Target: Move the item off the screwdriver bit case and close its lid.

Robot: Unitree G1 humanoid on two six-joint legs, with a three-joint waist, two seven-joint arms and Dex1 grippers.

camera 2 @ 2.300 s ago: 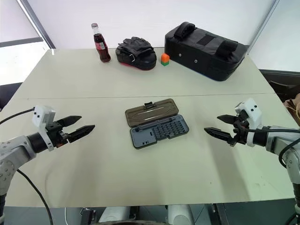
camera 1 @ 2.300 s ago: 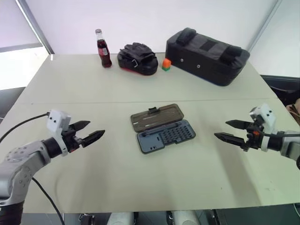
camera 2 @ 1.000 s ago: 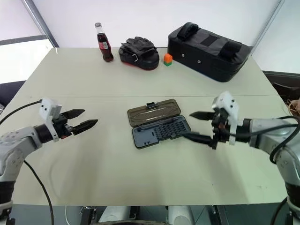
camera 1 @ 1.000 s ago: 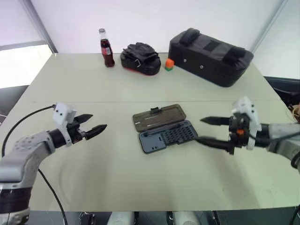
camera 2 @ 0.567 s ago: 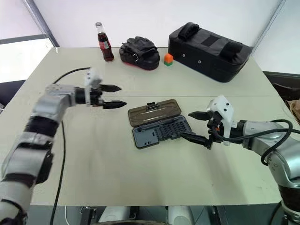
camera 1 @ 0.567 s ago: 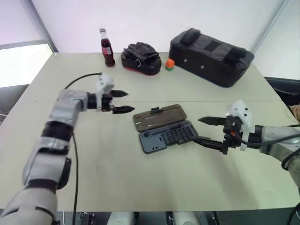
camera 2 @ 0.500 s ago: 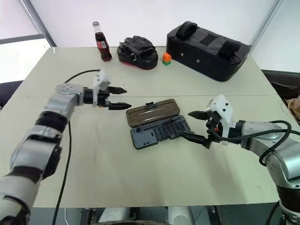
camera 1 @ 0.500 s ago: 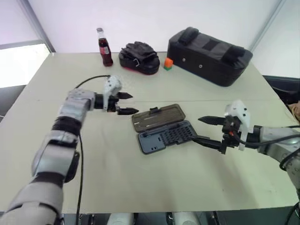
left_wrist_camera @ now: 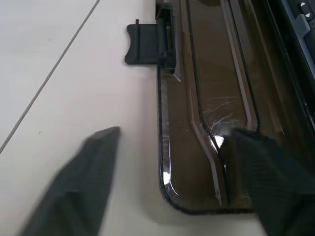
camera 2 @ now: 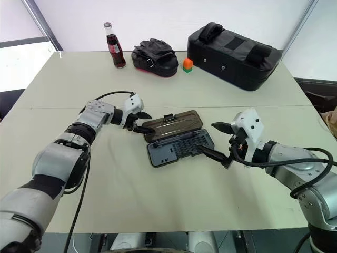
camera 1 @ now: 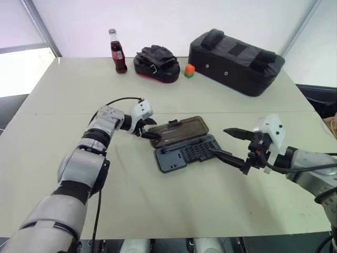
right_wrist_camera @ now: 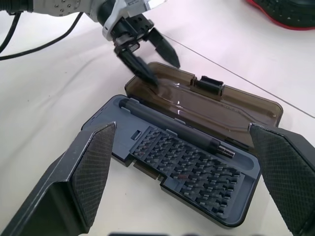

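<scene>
Right wrist view: flat, translucent smoky-brown lid [right_wrist_camera: 216, 105] beside grey tray [right_wrist_camera: 182, 174].

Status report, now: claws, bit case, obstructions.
Left claw straddling corner of translucent smoky-brown lid. Right claw open beside dark slate-grey bit case. Lid lies flat open; nothing on it.

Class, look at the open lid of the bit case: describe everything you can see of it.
The lid is a thin, translucent smoky-brown plastic panel with rounded corners, moulded ridges and a black latch tab. It lies open and flat on the table, hinged beside the tray. The left hand straddles its corner, one finger on its surface.
</scene>
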